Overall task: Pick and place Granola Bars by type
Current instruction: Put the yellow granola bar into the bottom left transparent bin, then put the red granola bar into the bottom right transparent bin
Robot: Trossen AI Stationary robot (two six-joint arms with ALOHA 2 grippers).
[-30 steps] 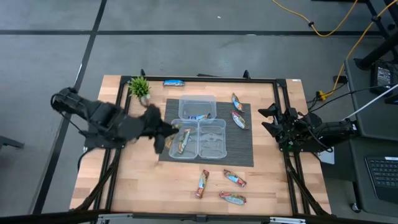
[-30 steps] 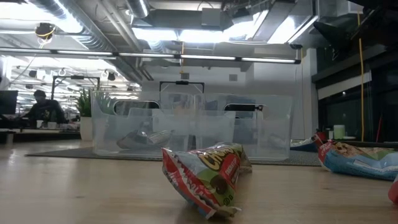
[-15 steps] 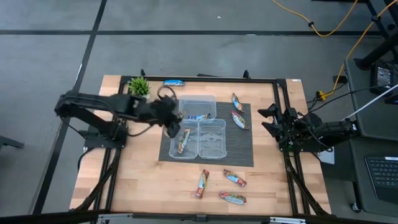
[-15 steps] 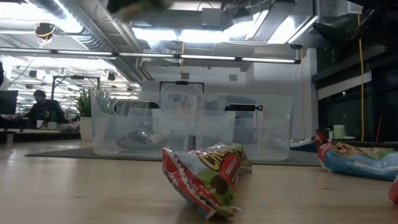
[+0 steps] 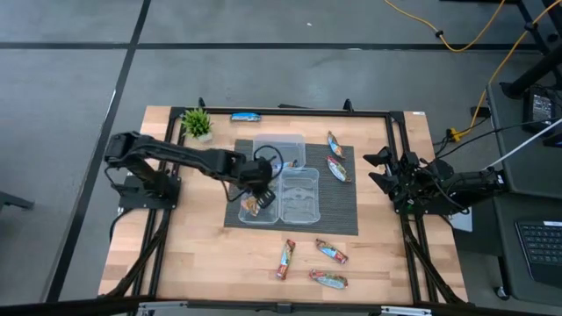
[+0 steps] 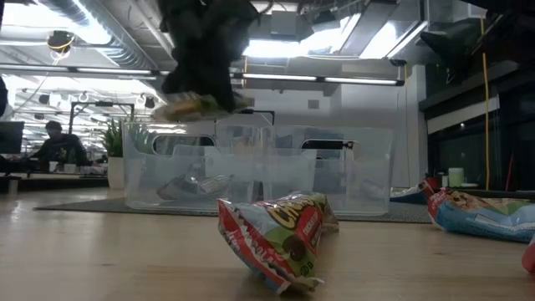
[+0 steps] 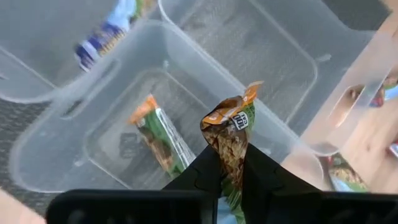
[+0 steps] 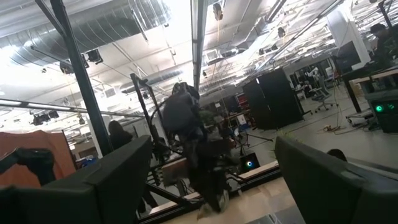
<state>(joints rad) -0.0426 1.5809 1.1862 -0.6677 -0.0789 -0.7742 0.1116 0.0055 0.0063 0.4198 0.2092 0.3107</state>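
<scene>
My left gripper (image 5: 256, 186) hovers over the near-left clear tub (image 5: 243, 216), shut on an orange-tan and green granola bar (image 7: 231, 134); the low view shows that bar (image 6: 196, 106) above the tubs' rims. One like bar (image 7: 158, 134) lies flat on that tub's floor. The far tub (image 5: 279, 140) holds a blue bar (image 5: 281, 164). The near-right tub (image 5: 300, 195) has nothing in it. Loose bars lie flat: a blue one (image 5: 245, 116) by the far edge, two (image 5: 335, 156) on the dark mat, three (image 5: 316, 263) near the front. My right gripper (image 5: 379, 168) waits open at the table's right edge. My left gripper pinches the orange-tan bar between its two fingers (image 7: 205, 171) from above, pointing down. The fingers close on the bar's lower part (image 7: 233, 163), and its crimped end (image 7: 239, 109) sticks out past them. The bar is lifted clear, above the near-left tub.
A small potted plant (image 5: 197, 123) stands at the table's far-left corner. The tubs sit on a dark mat (image 5: 342, 206). Bare wood (image 5: 193, 254) lies at the near left. A black frame rail (image 5: 395, 149) runs along the right side. A person sits in the room behind (image 6: 57, 144).
My left arm has lowered toward the tubs, carrying the bar, and has come down into the low view from above. It now stands over the near-left tub. The right arm has kept still.
</scene>
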